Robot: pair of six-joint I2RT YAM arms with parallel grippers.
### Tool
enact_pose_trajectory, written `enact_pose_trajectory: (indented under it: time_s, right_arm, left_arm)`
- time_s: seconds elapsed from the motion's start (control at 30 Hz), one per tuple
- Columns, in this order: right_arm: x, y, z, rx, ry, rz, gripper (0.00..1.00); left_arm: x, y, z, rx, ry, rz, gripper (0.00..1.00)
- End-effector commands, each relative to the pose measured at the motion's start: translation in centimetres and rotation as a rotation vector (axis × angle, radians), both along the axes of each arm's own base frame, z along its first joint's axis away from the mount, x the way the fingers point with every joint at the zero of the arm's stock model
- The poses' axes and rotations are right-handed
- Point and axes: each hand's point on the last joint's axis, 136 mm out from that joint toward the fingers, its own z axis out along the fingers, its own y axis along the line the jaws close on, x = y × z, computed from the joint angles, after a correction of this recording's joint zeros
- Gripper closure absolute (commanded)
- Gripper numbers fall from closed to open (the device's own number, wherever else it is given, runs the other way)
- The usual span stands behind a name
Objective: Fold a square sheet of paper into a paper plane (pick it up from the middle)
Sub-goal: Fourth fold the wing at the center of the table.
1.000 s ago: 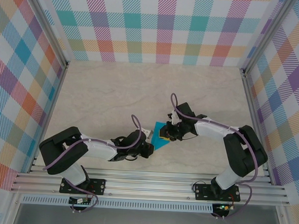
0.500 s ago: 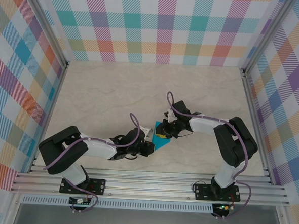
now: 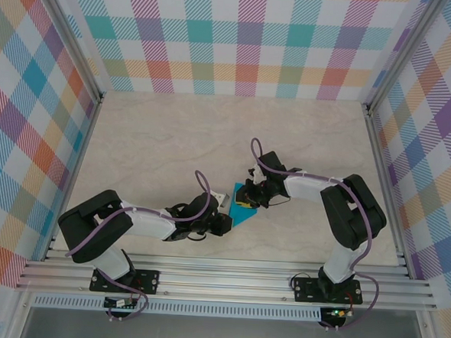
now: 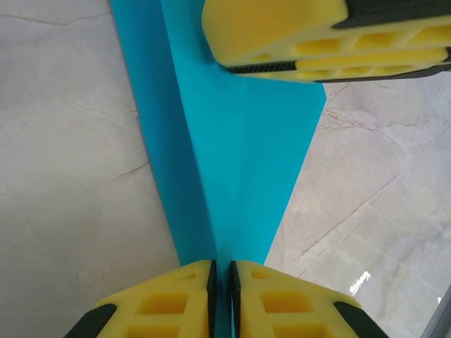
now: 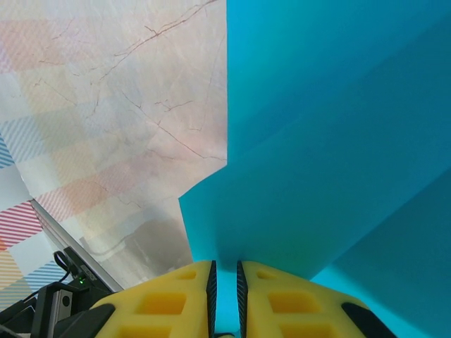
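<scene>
Paper plane (image 3: pixel 242 215) part-folded, gripped from both sides, near middle of the table (image 3: pixel 166 135).
Top view: left gripper (image 3: pixel 226 210) and right gripper (image 3: pixel 251 200) meet at the paper. Left wrist: jaws pinch the raised centre crease; thin, smooth teal, sharp-edged. Right wrist: jaws pinch a flap edge. Advised: pull evenly along the crease to avoid skewing.

I am working in a robot test booth, like in a lab. Checked walls (image 3: pixel 249 40) in many colours stand around a pale stone-look table (image 3: pixel 174 135). Shiny metal rails (image 3: pixel 226 280) hold the left arm (image 3: pixel 145 225) and the right arm (image 3: pixel 324 192).
</scene>
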Motion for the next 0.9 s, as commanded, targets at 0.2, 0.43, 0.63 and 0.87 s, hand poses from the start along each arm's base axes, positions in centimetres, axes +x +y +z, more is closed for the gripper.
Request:
enact_pose_trajectory:
  time_s: [0.2, 0.43, 0.63, 0.87]
  right_arm:
    - [0.3, -0.3, 0.0, -0.021, 0.001, -0.014, 0.83]
    - [-0.2, 0.4, 2.2, 0.065, -0.03, 0.004, 0.8]
    - [-0.9, 1.3, 2.2, 0.108, -0.019, 0.036, 0.79]
    - [0.0, 1.5, 0.8, 0.069, -0.009, 0.019, 0.8]
  left_arm:
    - [-0.2, 0.8, -0.7, 0.019, 0.02, 0.013, 0.94]
    - [0.0, 0.6, -1.2, -0.017, 0.07, 0.019, 0.95]
    - [0.0, 0.1, -1.4, -0.049, 0.099, 0.002, 0.95]
    - [0.1, 0.8, -1.2, -0.061, 0.105, 0.028, 0.95]
